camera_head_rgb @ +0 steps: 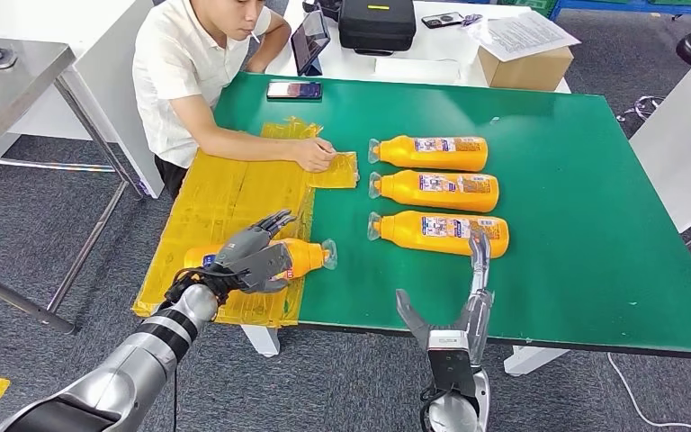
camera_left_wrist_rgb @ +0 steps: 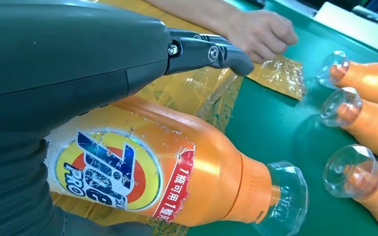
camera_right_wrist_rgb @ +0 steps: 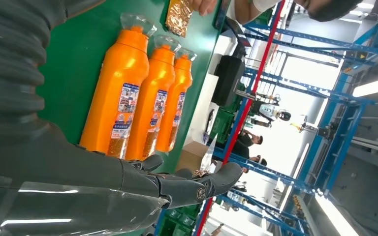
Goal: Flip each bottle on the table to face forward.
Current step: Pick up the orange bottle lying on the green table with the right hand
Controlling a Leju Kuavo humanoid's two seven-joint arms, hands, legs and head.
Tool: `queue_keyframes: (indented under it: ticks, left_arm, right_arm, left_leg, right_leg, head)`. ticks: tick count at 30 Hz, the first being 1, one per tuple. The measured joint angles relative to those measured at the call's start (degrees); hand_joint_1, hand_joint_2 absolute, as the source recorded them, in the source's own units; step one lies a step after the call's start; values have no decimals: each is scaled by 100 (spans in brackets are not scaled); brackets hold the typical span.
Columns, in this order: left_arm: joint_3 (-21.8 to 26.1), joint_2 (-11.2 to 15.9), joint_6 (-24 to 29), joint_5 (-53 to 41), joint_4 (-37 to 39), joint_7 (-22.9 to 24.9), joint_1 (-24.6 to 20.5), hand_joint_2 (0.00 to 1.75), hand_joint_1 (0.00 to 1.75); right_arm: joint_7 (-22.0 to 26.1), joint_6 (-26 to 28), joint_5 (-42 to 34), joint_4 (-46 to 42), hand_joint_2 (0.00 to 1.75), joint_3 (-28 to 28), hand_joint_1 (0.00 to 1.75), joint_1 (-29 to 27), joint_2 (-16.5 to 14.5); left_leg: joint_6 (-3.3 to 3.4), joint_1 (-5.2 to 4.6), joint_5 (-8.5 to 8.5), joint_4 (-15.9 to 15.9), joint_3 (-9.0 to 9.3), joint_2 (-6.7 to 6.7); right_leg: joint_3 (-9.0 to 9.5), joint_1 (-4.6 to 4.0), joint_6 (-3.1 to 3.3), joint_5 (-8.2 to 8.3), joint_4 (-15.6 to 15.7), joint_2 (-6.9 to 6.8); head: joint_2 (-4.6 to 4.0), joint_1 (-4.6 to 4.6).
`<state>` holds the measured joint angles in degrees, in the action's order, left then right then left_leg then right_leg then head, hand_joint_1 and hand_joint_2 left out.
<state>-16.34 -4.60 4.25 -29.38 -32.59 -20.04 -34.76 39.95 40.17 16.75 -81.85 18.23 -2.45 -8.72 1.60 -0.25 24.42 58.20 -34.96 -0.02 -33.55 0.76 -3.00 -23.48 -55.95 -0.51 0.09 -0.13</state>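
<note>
Wrapping our left hand over a glossy orange plastic bottle, we hold it on its side on crinkled yellow sheeting, its round logo label up and its clear faceted cap towards the green bench. Our right hand hangs unclenched, holding nothing, at the near edge, fingertips beside the nearest of three more bottles lying parallel. A person's hand rests on the sheeting.

Glossy orange plastic bottle, worn paper label, matt green tabletop.
</note>
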Motion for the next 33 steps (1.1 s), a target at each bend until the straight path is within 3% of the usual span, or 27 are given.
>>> queue_keyframes:
  ticks: [5,12,22,33]
  left_arm:
    - [-62,-43,520,-150,-8,-201,81,175,0]
    - [-111,-66,777,-240,-61,-274,134,175,0]
    - [-280,-118,2191,-965,-401,-456,130,175,0]
    - [-537,-129,2402,-1453,-323,-518,-272,175,0]
  right_arm:
    - [0,0,6,47,175,21,0,-4,17]
    - [0,0,0,95,175,29,0,-7,26]
    - [0,-3,-17,196,175,125,0,-1,34]
    - [0,-110,-290,359,175,196,0,168,43]
  left_leg:
    - [0,0,0,0,-8,0]
    - [0,0,0,1,-22,-2]
    - [0,0,-1,2,-37,-1]
    - [0,0,-2,2,-42,-2]
  right_leg:
    - [-8,0,0,0,0,0]
    - [-22,1,0,0,0,0]
    - [-37,0,-1,0,-1,-1]
    - [-41,1,-1,1,-2,-1]
  head:
    - [0,0]
    - [0,0]
    - [0,1]
    - [0,0]
